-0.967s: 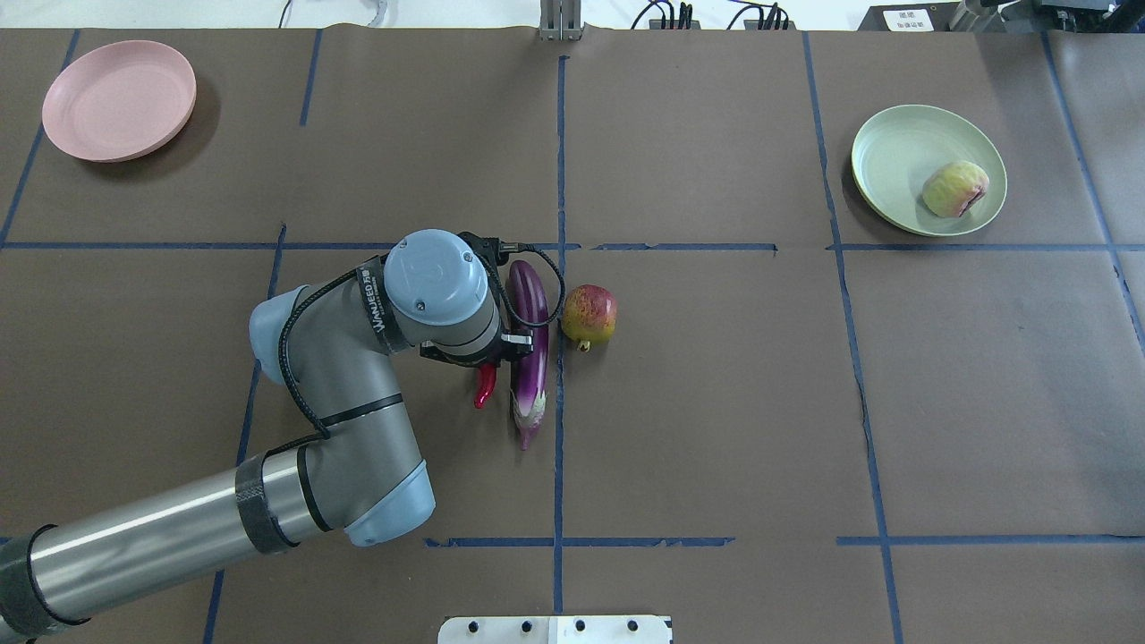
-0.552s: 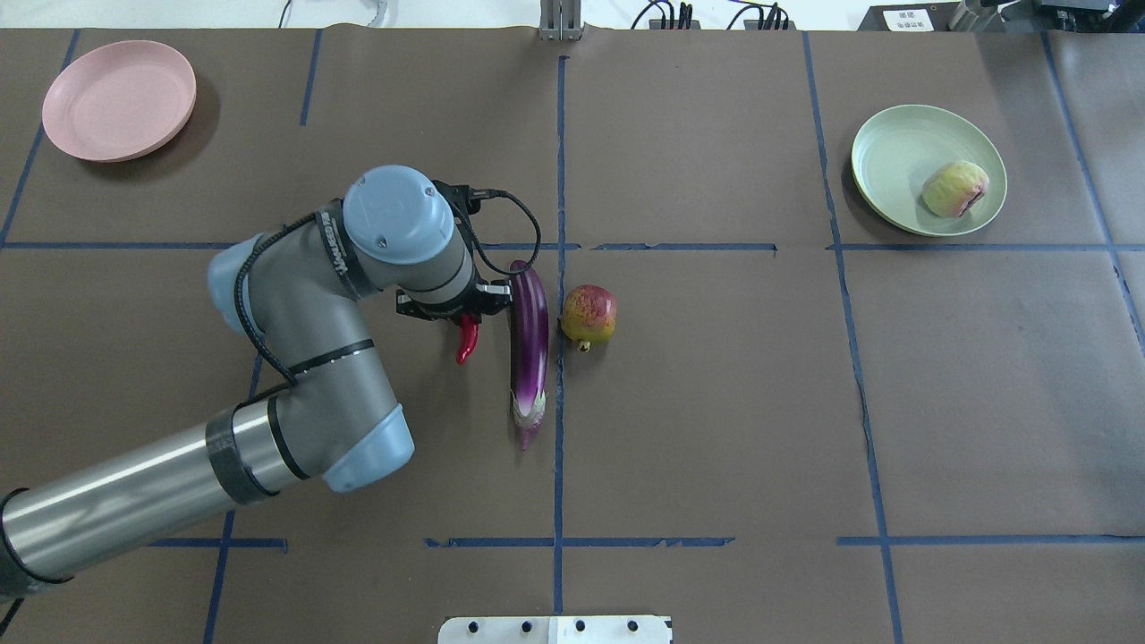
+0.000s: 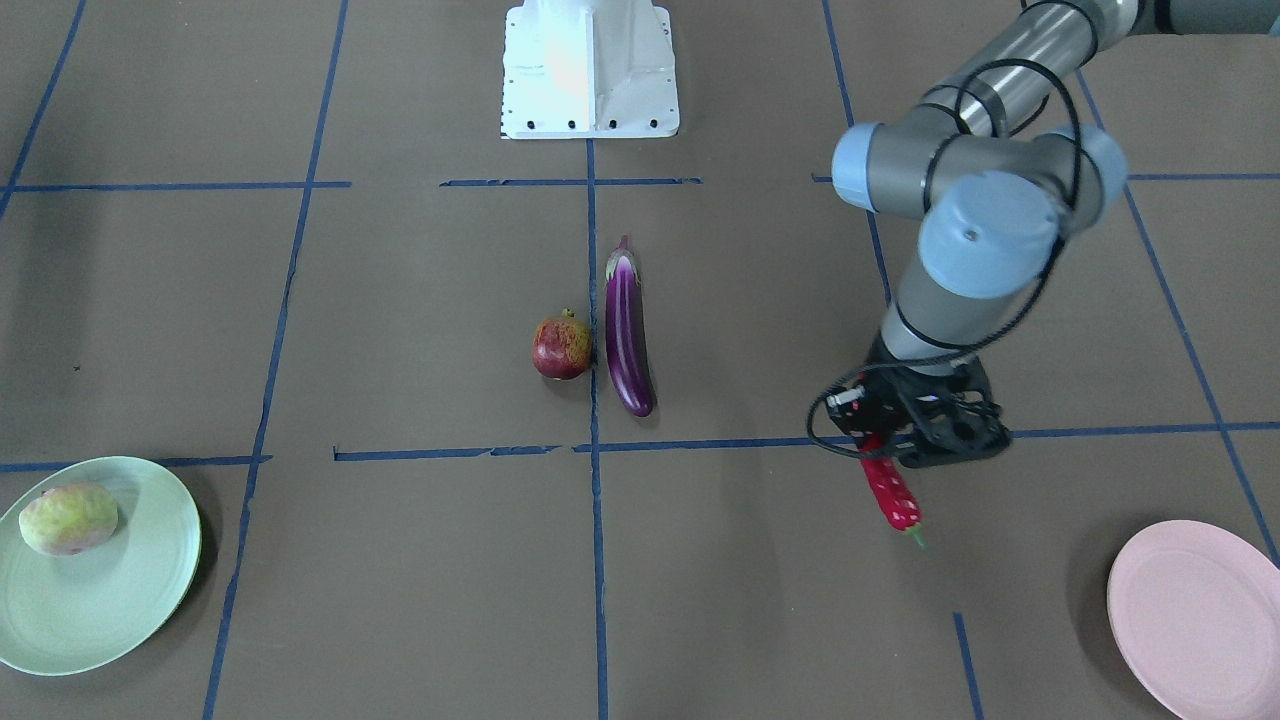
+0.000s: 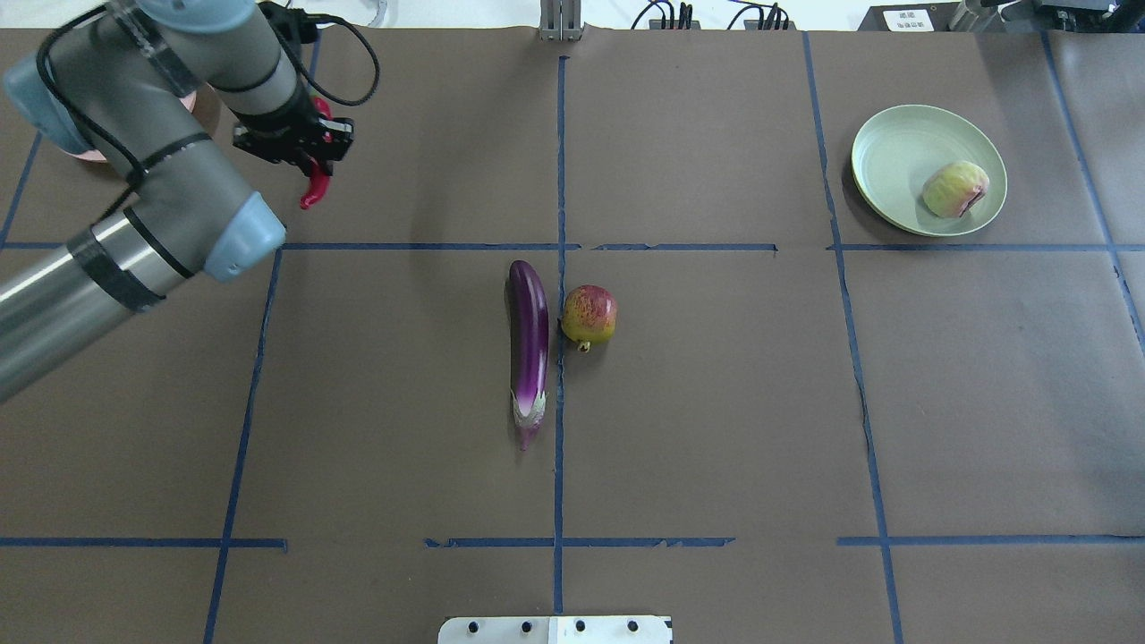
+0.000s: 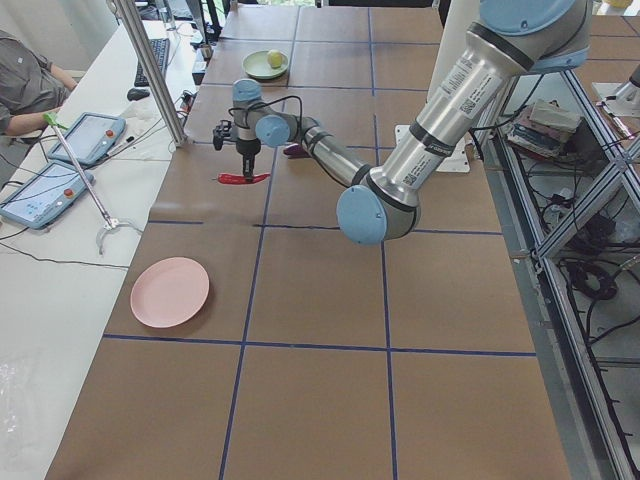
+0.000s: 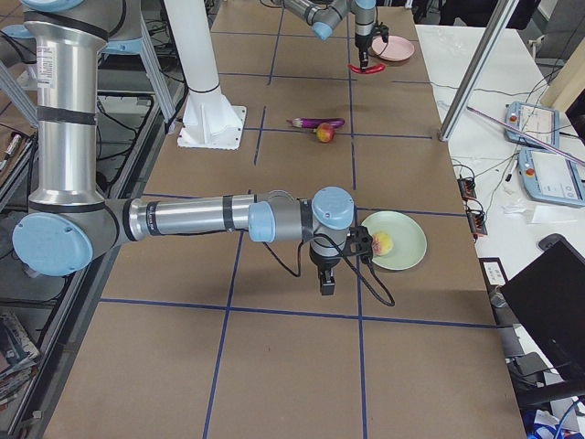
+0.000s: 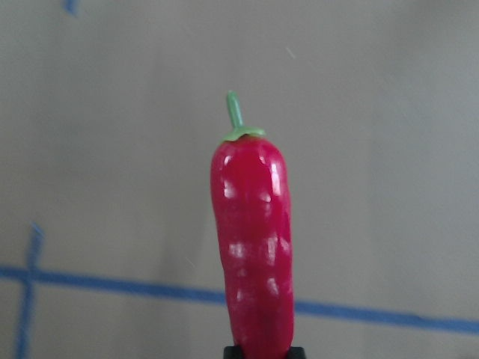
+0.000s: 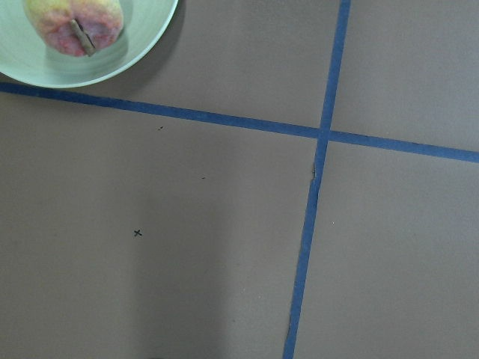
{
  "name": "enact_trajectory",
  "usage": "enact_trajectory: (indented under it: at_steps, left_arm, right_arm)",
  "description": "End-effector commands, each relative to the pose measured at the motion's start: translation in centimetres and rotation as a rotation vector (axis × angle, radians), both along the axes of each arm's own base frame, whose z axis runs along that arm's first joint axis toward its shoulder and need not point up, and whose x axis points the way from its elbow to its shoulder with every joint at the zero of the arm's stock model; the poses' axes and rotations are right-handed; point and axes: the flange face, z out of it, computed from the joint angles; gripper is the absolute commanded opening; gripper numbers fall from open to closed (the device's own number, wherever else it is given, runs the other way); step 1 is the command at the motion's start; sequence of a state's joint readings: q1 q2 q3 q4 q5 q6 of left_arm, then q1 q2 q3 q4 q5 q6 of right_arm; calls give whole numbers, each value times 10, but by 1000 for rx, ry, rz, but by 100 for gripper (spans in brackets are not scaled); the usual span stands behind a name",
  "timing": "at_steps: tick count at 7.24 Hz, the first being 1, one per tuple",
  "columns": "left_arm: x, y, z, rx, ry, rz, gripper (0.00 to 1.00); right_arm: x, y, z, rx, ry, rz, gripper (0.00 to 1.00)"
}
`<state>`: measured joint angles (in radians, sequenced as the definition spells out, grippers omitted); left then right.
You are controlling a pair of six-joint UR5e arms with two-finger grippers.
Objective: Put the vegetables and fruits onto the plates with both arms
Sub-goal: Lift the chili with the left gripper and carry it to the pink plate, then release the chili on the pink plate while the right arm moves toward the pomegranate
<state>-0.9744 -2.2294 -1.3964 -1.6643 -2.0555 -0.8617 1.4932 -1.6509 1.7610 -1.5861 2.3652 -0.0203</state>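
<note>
My left gripper point(image 4: 309, 161) is shut on the red chili pepper point(image 4: 313, 190) and holds it above the table at the far left, a little short of the pink plate point(image 3: 1195, 615). The chili hangs stem-out in the left wrist view point(image 7: 251, 247). The purple eggplant point(image 4: 528, 344) and the dark red-and-yellow fruit point(image 4: 589, 315) lie side by side at the table's middle. The pale yellow-green fruit point(image 4: 955, 189) sits on the mint green plate point(image 4: 894, 148). My right gripper point(image 6: 324, 283) hovers near that plate; I cannot tell whether it is open.
The white base block point(image 3: 590, 70) stands at the robot's side of the table. Blue tape lines cross the brown cover. An operator point(image 5: 25, 85), tablets and a metal post point(image 5: 150, 70) stand along the far edge.
My left arm has carried the chili away from beside the eggplant, up and far to the left toward the pink plate. The eggplant and fruits have not moved.
</note>
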Motion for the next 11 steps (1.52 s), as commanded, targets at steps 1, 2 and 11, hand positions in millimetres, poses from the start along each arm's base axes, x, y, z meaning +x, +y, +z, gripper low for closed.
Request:
enact_trajectory:
  at_steps: [1, 2, 11]
  left_arm:
    - [-118, -81, 116, 17, -100, 67, 3]
    - [-146, -103, 177, 28, -121, 56, 3]
    - [-169, -101, 228, 162, -123, 171, 100]
  right_arm:
    - [1, 0, 0, 3, 1, 0, 100]
    - [0, 0, -1, 4, 1, -1, 100]
    - [-73, -35, -121, 104, -81, -25, 100]
